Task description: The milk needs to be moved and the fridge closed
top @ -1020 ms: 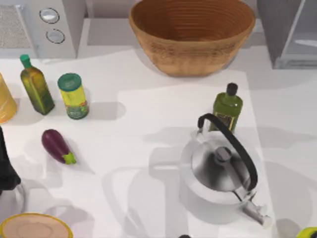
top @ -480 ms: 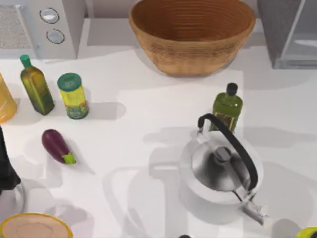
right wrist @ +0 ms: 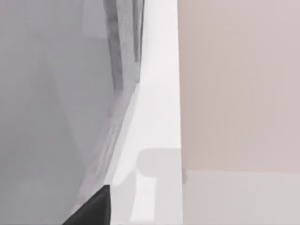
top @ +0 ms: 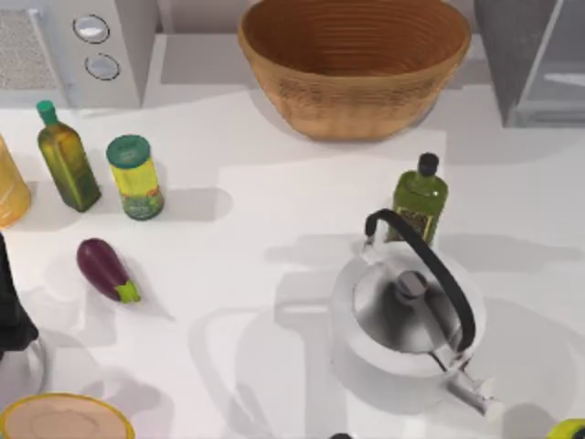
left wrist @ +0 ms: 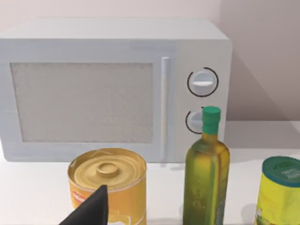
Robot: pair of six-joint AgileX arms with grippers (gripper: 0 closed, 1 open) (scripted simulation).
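The fridge [top: 535, 64] stands at the table's far right corner, grey, with a paler inside showing. In the right wrist view its grey panels [right wrist: 56, 93] rise close by, and a dark tip of my right gripper [right wrist: 91, 211] shows beside them. The milk is out of view. My left arm [top: 11, 311] is a dark shape at the table's left edge. Its gripper [left wrist: 89, 211] shows as a dark tip in front of an orange can [left wrist: 108, 185].
A microwave [top: 73, 46] sits far left, a wicker basket [top: 355, 64] far middle. An oil bottle [top: 67, 157], green-lidded yellow jar [top: 134, 176] and eggplant [top: 105, 269] stand left. A steel kettle [top: 407, 315] and green bottle [top: 420, 197] stand right of centre.
Shadows on the right side of the table have shifted a little. The objects and my left arm stay where they were.
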